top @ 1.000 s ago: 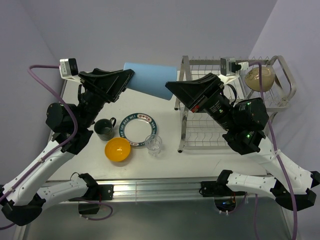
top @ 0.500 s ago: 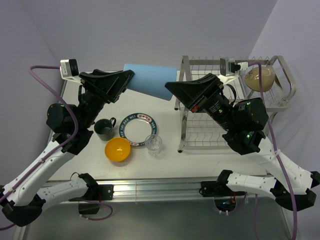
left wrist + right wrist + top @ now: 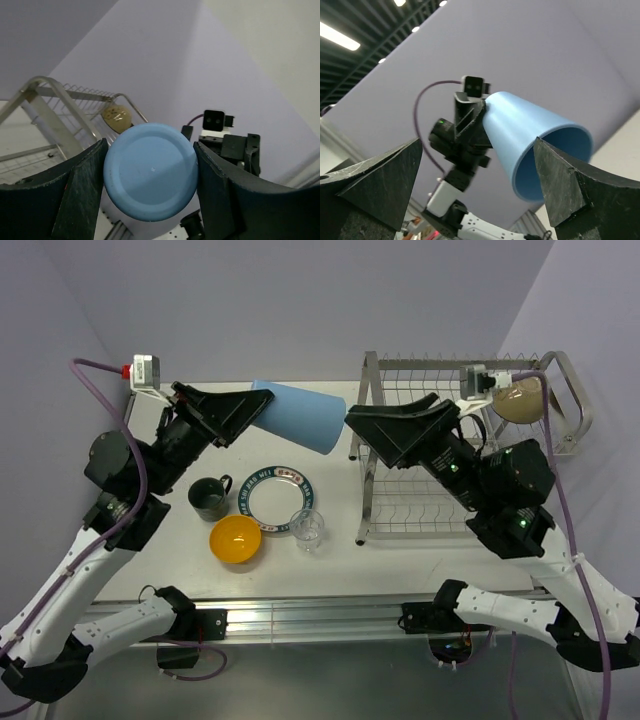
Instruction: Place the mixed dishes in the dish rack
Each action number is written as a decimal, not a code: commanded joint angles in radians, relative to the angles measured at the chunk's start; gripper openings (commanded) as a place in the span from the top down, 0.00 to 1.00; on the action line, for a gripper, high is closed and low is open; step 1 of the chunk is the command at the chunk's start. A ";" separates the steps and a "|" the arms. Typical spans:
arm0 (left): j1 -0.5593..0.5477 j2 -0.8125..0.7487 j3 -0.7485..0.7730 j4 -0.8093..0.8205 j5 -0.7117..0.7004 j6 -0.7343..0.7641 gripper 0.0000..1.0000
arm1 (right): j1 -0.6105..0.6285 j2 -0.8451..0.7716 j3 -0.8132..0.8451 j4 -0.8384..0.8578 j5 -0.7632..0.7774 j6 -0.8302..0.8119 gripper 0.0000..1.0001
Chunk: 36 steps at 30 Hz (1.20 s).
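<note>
Item one: light blue tumbler, held in the air over the far part of the tabletop, lying on its side with the base toward the left and the open mouth toward the dish rack. Left claw: clamped on the tumbler at its base end, one finger on each side of the flat bottom as the left wrist view shows. Right claw: fingers spread wide, nothing between them, tips just beside the tumbler's mouth rim; contact with the rim cannot be told. The right wrist view looks into the tumbler's hollow mouth. Item two: beige bowl, tipped on edge in the upper tier at the right end of the dish rack, partly hidden behind the right wrist camera. Item three: white plate with teal lettered rim, flat on the tabletop, left of the rack. Item four: dark mug, upright, just left of the plate, handle toward the plate. Item five: small orange bowl, upright, near the plate's front left edge. Item six: clear glass, upright, at the plate's front right edge, between the orange bowl and the rack's near left post.
</note>
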 commanded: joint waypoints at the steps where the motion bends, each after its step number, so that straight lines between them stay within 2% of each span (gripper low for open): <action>1: 0.008 0.008 0.151 -0.281 -0.048 0.210 1.00 | -0.008 -0.067 0.093 -0.133 0.118 -0.092 0.00; 2: 0.008 0.016 0.168 -0.347 -0.074 0.241 1.00 | -0.007 -0.080 0.102 -0.161 0.135 -0.108 0.00; 7: 0.005 0.083 0.222 -0.456 -0.147 0.352 1.00 | -0.007 -0.179 0.167 -0.321 0.247 -0.217 0.00; 11: 0.005 0.114 0.121 -0.372 -0.196 0.361 1.00 | -0.007 -0.235 0.251 -0.434 0.336 -0.292 0.00; 17: 0.005 0.203 -0.033 -0.148 -0.160 0.300 1.00 | -0.008 -0.277 0.398 -0.629 0.420 -0.303 0.00; 20: 0.004 0.272 -0.059 -0.079 -0.139 0.274 1.00 | -0.007 -0.277 0.437 -0.699 0.417 -0.286 0.01; 23: 0.004 0.336 -0.068 -0.015 -0.119 0.265 1.00 | -0.007 -0.262 0.483 -0.830 0.371 -0.260 0.05; 26: -0.006 0.405 -0.045 0.005 -0.104 0.274 1.00 | -0.007 -0.254 0.454 -0.879 0.276 -0.226 0.18; 29: -0.021 0.465 -0.034 0.037 -0.088 0.269 1.00 | -0.008 -0.260 0.412 -0.887 0.210 -0.198 0.37; 30: -0.030 0.497 -0.022 0.044 -0.082 0.268 1.00 | -0.008 -0.266 0.401 -0.882 0.203 -0.186 0.52; 31: -0.038 0.513 -0.013 0.048 -0.079 0.265 1.00 | -0.008 -0.281 0.383 -0.876 0.206 -0.183 0.60; 32: -0.047 0.530 0.010 0.051 -0.081 0.268 1.00 | -0.008 -0.286 0.378 -0.867 0.207 -0.180 0.74; 35: -0.078 0.592 0.047 0.062 -0.076 0.269 1.00 | -0.008 -0.288 0.404 -0.890 0.222 -0.186 0.92; 36: -0.084 0.606 0.055 0.071 -0.079 0.269 1.00 | -0.008 -0.285 0.415 -0.899 0.224 -0.192 0.94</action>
